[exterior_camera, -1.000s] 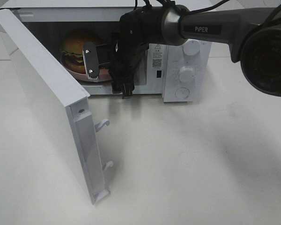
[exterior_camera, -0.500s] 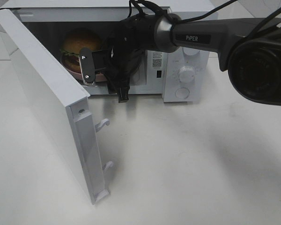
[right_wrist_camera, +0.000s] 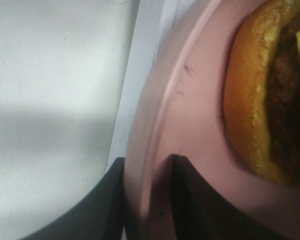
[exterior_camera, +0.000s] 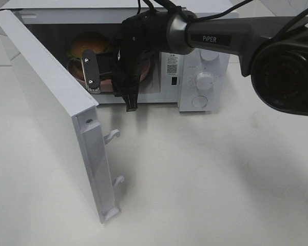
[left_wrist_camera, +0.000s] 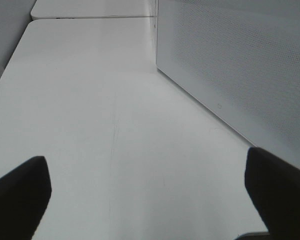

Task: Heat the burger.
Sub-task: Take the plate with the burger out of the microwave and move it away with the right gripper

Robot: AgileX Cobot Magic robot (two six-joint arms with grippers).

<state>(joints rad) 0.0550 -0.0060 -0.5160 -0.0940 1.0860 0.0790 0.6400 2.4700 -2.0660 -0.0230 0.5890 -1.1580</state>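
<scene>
Pinching the pink plate's [right_wrist_camera: 155,150] rim, your right gripper [right_wrist_camera: 147,192] is straddling it with a finger on each side, so you should be keeping it level. Your left gripper [left_wrist_camera: 145,192] is hanging spread wide. Inside the microwave [exterior_camera: 205,56], the burger [exterior_camera: 87,46] is sitting on that plate.

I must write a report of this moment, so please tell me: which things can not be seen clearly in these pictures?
- Burger: lower part hidden by right gripper, exterior high view.
- Pink plate: cut off by the frame edge, right wrist view.
- Left gripper: only dark tips show, left wrist view.
- Microwave dial markings: too small.
</scene>
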